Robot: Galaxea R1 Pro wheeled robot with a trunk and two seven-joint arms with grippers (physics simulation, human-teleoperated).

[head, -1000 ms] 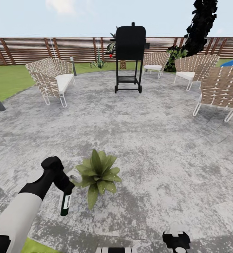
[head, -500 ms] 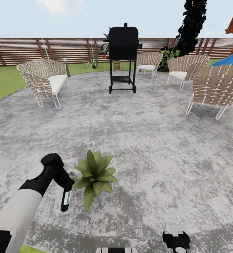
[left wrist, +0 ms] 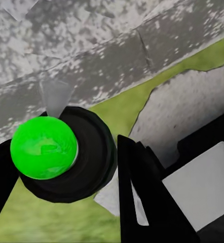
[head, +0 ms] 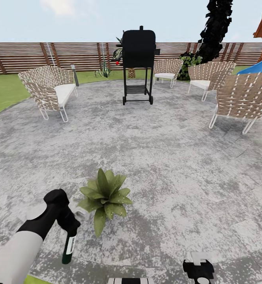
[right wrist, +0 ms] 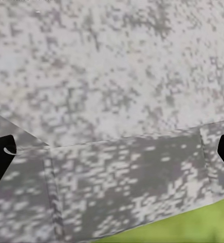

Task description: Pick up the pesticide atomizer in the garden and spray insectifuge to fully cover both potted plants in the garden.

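— Grey paving of the round patio [head: 166, 157] lies under everything, with the lawn [head: 6, 88] and the brown slatted fence [head: 28, 55] behind it. Do you see the task's things?

— Yes. The left gripper [head: 70, 230] is closed around the pesticide atomizer [head: 68, 247]. The bottle hangs below the fingers, top end in the grip, white label facing the camera. In the left wrist view the bottle's round end shows bright green [left wrist: 43, 147] between the dark fingers [left wrist: 142, 187].

— And the plants?

— One potted plant [head: 104, 197] stands on the paving just beside the bottle, a little further from the robot. The two are near but apart. A second small rosette I cannot find; the striped plant by the fence is something else, I think.

— What about the other arm?

— The right gripper [head: 198, 270] sits at the bottom edge of the head view. In the right wrist view two dark finger tips [right wrist: 0, 159] stand far apart with only paving between them, so it is spread and holds nothing.

— How far is the task?

— I judge the pick-up is done. Whether this plant is already covered, the pictures cannot tell; I see a pale cone of spray. At least the second plant is left to find and treat.
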